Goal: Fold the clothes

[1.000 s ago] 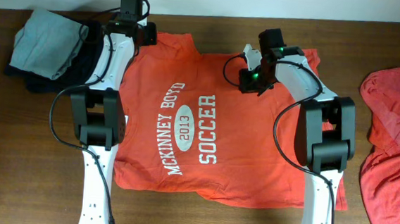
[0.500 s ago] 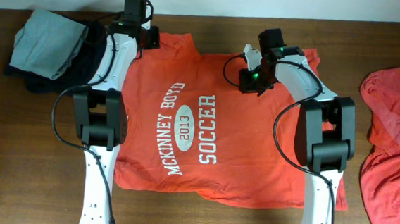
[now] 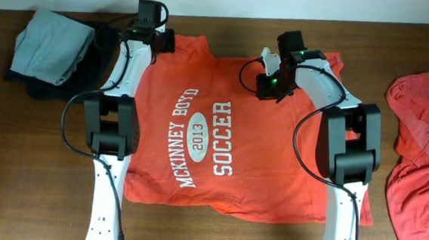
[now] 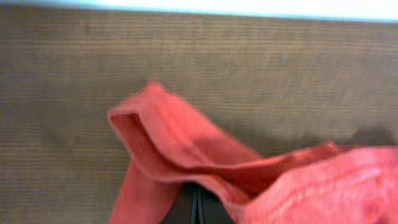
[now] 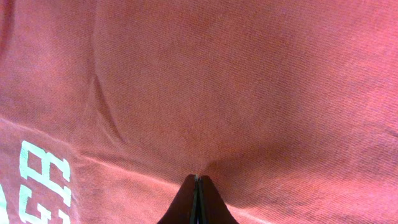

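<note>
An orange-red T-shirt (image 3: 221, 135) with white "McKINNEY BOYD 2013 SOCCER" print lies spread face up in the middle of the table. My left gripper (image 3: 156, 39) is at its top left sleeve. In the left wrist view its jaws (image 4: 196, 208) are shut on the bunched, lifted sleeve (image 4: 168, 143). My right gripper (image 3: 268, 84) is on the shirt's body near its back side edge. In the right wrist view its jaws (image 5: 196, 183) are shut and pinch the shirt cloth (image 5: 236, 93), with creases running out from the tip. A second orange-red T-shirt (image 3: 423, 150) lies crumpled at the right edge.
A pale grey-green folded garment (image 3: 52, 44) lies on a dark navy garment (image 3: 31, 84) at the back left. The brown wooden table (image 3: 29, 167) ends at a pale wall close behind the left gripper (image 4: 249, 6).
My left gripper has moved a little to the right with the sleeve in it, pulling the sleeve inward. The right arm has not moved.
</note>
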